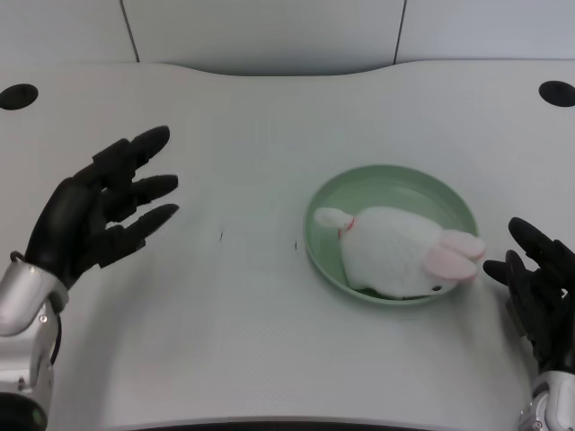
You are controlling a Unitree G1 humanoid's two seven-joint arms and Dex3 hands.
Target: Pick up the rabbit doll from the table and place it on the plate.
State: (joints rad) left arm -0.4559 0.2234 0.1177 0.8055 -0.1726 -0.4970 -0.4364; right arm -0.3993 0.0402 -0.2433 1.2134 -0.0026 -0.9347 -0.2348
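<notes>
A white rabbit doll (400,251) with pink ears lies on its side inside the green plate (391,189), right of the table's middle. Its ears point right toward the plate's rim and its small tail points left. My left hand (99,211) hovers over the table at the left, well apart from the plate, with its fingers spread and nothing in it. The right hand (539,287) sits at the picture's right edge, just beside the plate's rim near the doll's ears.
The white table (243,314) stretches across the view. Two dark round holes, one (18,95) at the far left and one (557,92) at the far right, sit near the back edge. A pale wall panel runs behind the table.
</notes>
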